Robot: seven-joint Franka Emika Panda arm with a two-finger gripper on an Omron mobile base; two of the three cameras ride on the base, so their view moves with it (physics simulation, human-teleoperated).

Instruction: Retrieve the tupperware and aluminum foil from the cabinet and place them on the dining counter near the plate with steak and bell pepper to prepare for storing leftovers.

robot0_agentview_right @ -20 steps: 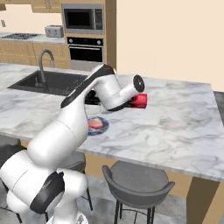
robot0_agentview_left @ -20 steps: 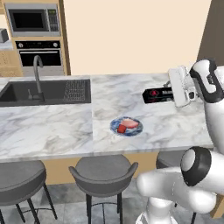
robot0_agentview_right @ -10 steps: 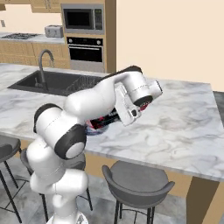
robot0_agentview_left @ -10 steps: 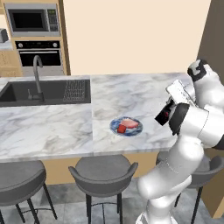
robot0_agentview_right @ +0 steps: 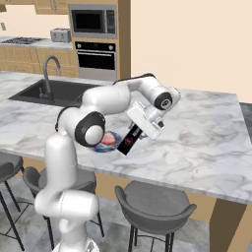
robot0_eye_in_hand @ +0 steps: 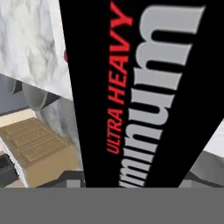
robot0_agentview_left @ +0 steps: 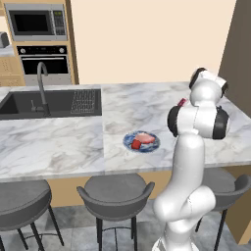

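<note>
The claw (robot0_agentview_right: 134,134) was clamped on the aluminum foil (robot0_agentview_right: 127,140), holding the box tilted in the air over the dining counter (robot0_agentview_right: 206,133), with the plate (robot0_agentview_right: 105,142) of steak just beside it, presumably so the foil could be set down close to that plate.

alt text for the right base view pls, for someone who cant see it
A white robot arm reaches over the dining counter, its hand holding the aluminum foil box tilted just above the marble, beside a blue plate of food. Behind are a black sink with a faucet, an oven and a microwave; grey stools stand in front.
</note>
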